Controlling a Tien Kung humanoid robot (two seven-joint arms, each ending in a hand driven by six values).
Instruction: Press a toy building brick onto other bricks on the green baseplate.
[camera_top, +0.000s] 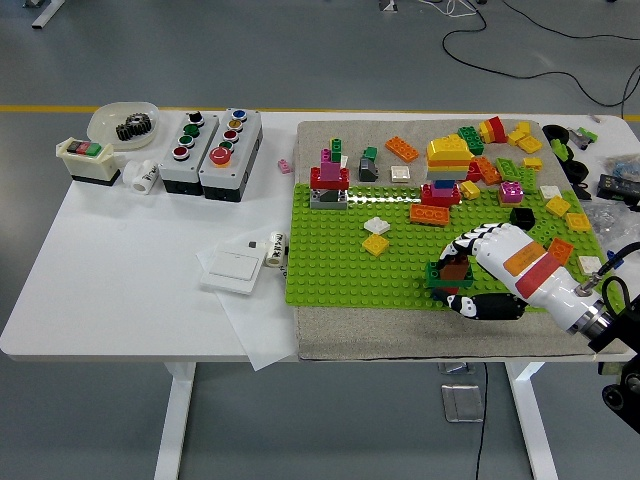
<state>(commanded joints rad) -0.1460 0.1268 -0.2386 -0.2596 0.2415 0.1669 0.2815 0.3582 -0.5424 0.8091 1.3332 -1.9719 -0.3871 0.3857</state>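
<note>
The green baseplate (340, 255) lies on a grey mat at the table's right half. Near its front right, a brown brick (455, 268) sits on top of a dark green brick (440, 279). My right hand (466, 270), white with black fingers, comes in from the lower right and is curled around this small stack, fingers over the top and thumb below at the plate's front edge. Further back stand a red, magenta and grey tower (329, 180) and a yellow-topped tower (444, 168). My left hand is out of view.
Loose bricks (520, 165) are scattered over the plate's right side and the mat behind. Left of the mat lie a white switch plate (231, 266) on paper, two button boxes (210, 140), a small switch box (86, 158) and a bowl with a gear (128, 123).
</note>
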